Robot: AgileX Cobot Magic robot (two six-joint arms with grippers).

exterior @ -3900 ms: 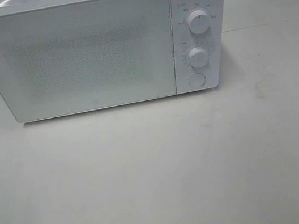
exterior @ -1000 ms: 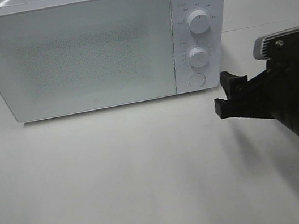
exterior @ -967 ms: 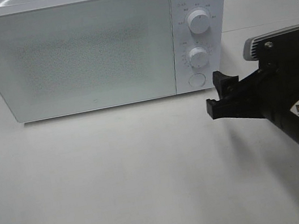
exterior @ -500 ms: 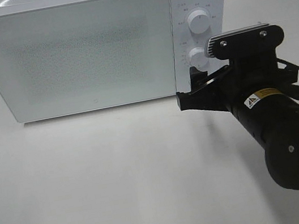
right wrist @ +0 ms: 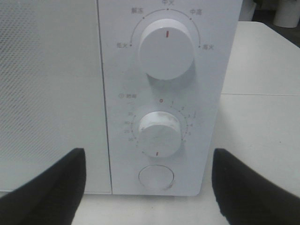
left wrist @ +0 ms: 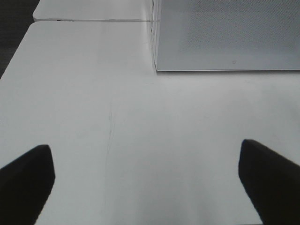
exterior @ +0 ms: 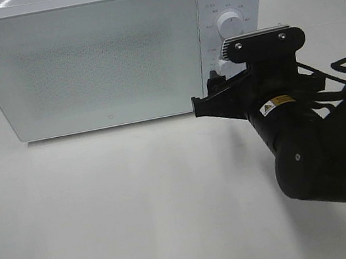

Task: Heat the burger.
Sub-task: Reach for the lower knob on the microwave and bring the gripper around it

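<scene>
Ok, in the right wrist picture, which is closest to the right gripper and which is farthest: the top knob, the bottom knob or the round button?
The right gripper points at the foot of the control panel.
1. The round button: lowest on the panel, nearest.
2. The bottom knob: just above the button, in the middle.
3. The top knob: highest on the panel, farthest.

A white microwave [exterior: 85, 61] stands shut on the desk [exterior: 127, 210]. Its upper knob [right wrist: 166, 48] and lower knob [right wrist: 161, 133] sit above a round button [right wrist: 156, 177].
</scene>
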